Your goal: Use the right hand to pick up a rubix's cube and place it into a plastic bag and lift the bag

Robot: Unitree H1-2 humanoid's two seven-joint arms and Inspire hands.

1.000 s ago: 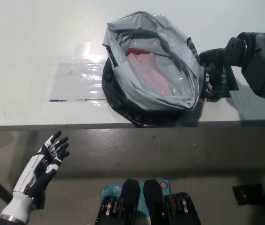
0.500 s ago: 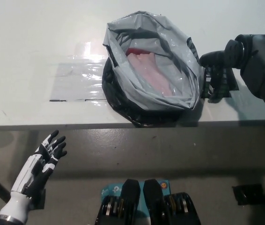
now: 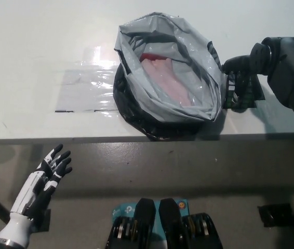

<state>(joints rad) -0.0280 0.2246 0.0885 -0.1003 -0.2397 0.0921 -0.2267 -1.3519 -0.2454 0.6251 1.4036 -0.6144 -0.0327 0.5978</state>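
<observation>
The grey plastic bag (image 3: 188, 62) lies on the white table (image 3: 43, 46) with its mouth open toward me and a black lining under it. Inside it shows a pale pink shape with a red edge (image 3: 149, 56); I cannot make it out as the cube for certain. My black right hand (image 3: 239, 88) is at the bag's right rim, fingers curled down onto the dark flap there. Low at the left, in front of the table's edge, my white left hand (image 3: 40, 181) rests open with fingers spread, holding nothing.
A sheet of clear plastic film (image 3: 87, 85) lies flat on the table left of the bag. The table's front edge (image 3: 84, 139) crosses the picture, with grey floor below it. A dark object (image 3: 277, 215) sits on the floor at the lower right.
My left hand has shifted only very slightly to the left. The right hand has stayed at the bag's right rim with only a slight shift; the bag has not moved.
</observation>
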